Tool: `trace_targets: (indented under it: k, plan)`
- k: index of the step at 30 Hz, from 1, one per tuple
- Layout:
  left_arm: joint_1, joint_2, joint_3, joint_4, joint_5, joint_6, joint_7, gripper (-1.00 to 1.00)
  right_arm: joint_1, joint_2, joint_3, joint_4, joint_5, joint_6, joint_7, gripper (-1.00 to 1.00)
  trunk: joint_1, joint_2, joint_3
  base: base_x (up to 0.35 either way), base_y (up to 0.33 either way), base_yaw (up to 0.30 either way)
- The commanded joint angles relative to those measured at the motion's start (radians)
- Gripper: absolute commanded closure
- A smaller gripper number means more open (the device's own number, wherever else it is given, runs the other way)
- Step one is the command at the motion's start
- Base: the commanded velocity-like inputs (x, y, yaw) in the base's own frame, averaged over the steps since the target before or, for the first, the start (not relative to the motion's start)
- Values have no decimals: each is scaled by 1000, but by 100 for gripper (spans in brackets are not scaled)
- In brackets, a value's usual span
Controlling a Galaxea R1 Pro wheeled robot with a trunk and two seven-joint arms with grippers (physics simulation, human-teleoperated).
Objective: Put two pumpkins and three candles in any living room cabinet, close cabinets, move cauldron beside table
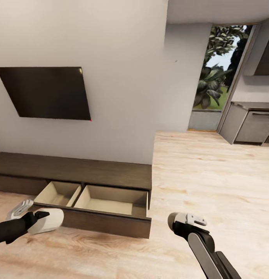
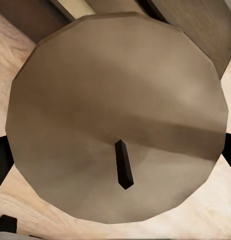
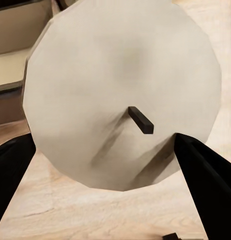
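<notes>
Candles, short off-white wick-topped cylinders, sit clamped one in the left gripper (image 1: 43,221) and one in the right gripper (image 1: 177,223), just before the long dark-brown cabinet (image 1: 91,172); lower each well inside its open beige-lined drawer (image 1: 111,201) before release.

Long, low, dark-brown cabinet (image 1: 91,172) stood against the white wall, below a dark wall-mounted screen (image 1: 47,93). Had 2 drawers pulled out side by side over the wood floor, lined in pale beige, the left one narrower, both looking bare. Off-white candle (image 2: 115,115) sat between the left jaws just in front of those drawers, its dark wick (image 2: 123,164) facing the wrist camera. 2nd candle (image 3: 123,90), paler, sat between the right jaws, near the wider drawer's right corner, wick (image 3: 141,120) likewise toward the camera.
</notes>
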Motion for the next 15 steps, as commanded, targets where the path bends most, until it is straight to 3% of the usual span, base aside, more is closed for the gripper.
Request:
trace_targets:
  k: [1,10,15]
  plan:
    - [-1,0,1,-1,14,1,10,100,-1,-1,3,-1,-6,1,-10,100,-4,6,2,0,0,-278]
    - [-1,-1,1,-1,14,1,10,100,-1,-1,3,0,-6,1,-10,100,-27,48,21,0,0,-278]
    - [-1,-1,1,-1,14,1,10,100,-1,-1,3,0,-7,1,-10,100,-27,48,21,0,0,-277]
